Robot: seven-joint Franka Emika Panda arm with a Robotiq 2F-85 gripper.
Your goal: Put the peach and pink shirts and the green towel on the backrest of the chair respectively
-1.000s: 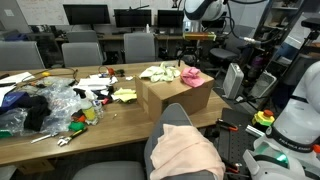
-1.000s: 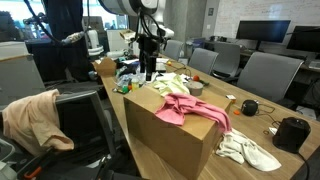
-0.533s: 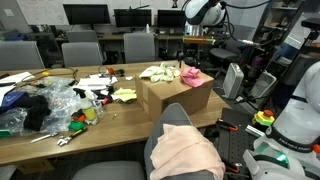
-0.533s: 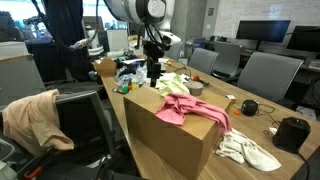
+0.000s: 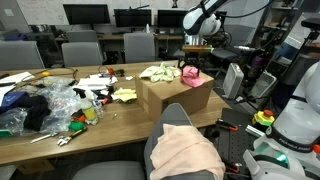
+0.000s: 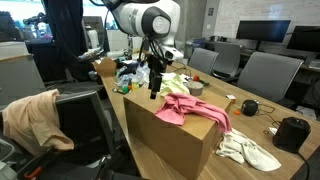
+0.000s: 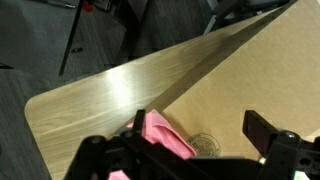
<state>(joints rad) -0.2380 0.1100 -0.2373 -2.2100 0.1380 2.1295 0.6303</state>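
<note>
Office table, cardboard box (image 5: 175,97) on it. Peach shirt (image 5: 187,150) already drapes the chair backrest (image 5: 154,150), so it's the pink shirt's (image 6: 190,108) turn; it lies on the box. Gripper (image 7: 190,150) spread just above it — next: lower, pinch, lift.

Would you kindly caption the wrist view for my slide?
Open claw over the pink shirt on the cardboard box.
</note>
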